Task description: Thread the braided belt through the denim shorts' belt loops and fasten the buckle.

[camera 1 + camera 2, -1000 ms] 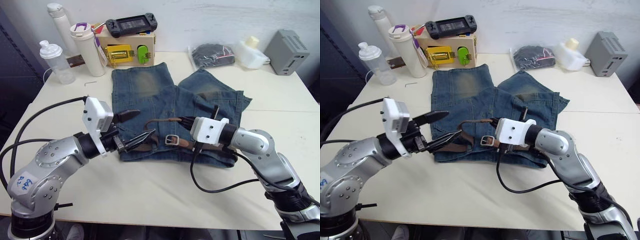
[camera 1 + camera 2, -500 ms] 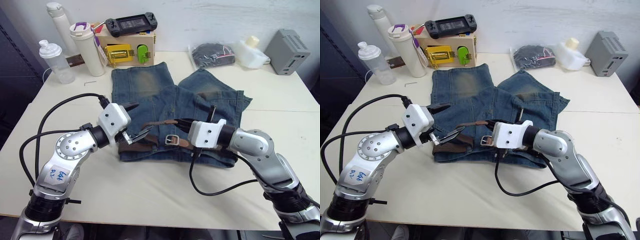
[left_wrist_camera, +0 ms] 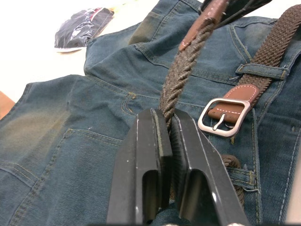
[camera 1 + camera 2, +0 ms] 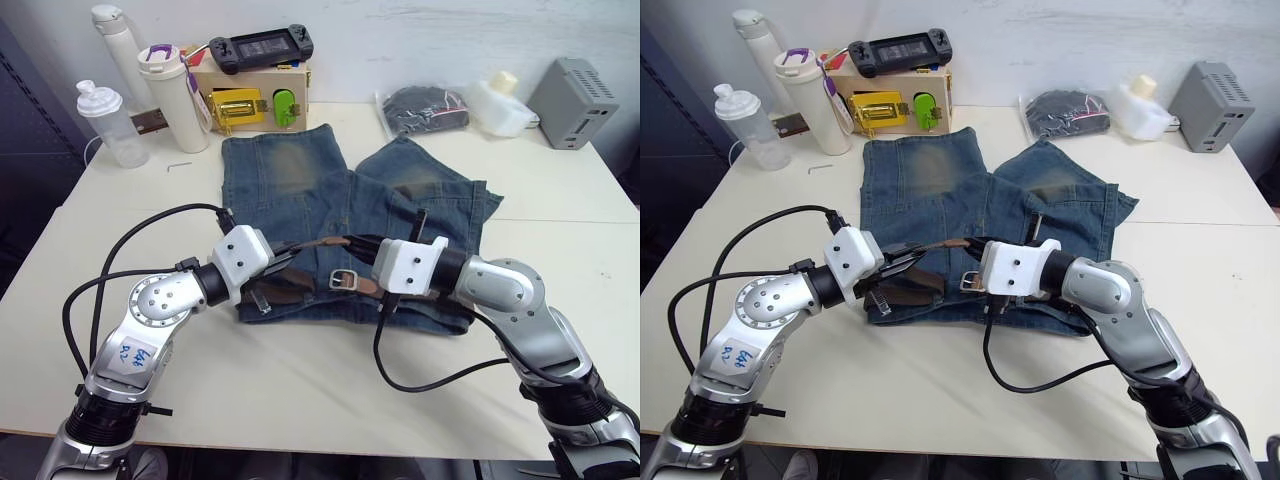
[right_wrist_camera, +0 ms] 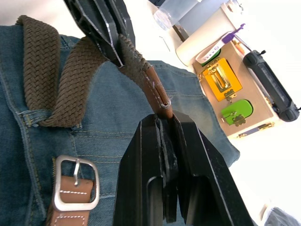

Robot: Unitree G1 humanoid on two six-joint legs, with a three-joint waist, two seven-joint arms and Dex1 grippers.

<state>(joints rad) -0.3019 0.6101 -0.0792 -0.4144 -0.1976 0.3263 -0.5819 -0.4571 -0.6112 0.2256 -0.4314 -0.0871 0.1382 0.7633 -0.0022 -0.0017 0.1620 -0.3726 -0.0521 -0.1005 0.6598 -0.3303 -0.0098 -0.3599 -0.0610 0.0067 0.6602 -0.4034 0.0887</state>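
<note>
On the pale bench (image 4: 300, 380) lie the denim shorts (image 4: 300, 190). Both pincers, left (image 3: 164, 123) and right (image 5: 163, 123), pinch the braided belt (image 3: 181, 70), soft and floppy; gripping its stiffer leather tip seems best.

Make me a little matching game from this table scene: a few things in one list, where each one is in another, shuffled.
1. buckle
2. braided belt tip
3. game console
4. denim shorts

A. on top of the wooden box
B. pinched between both hands
C. spread flat on the table
D. lying on the waistband, unfastened

Pairs: 1-D, 2-B, 3-A, 4-C
</note>
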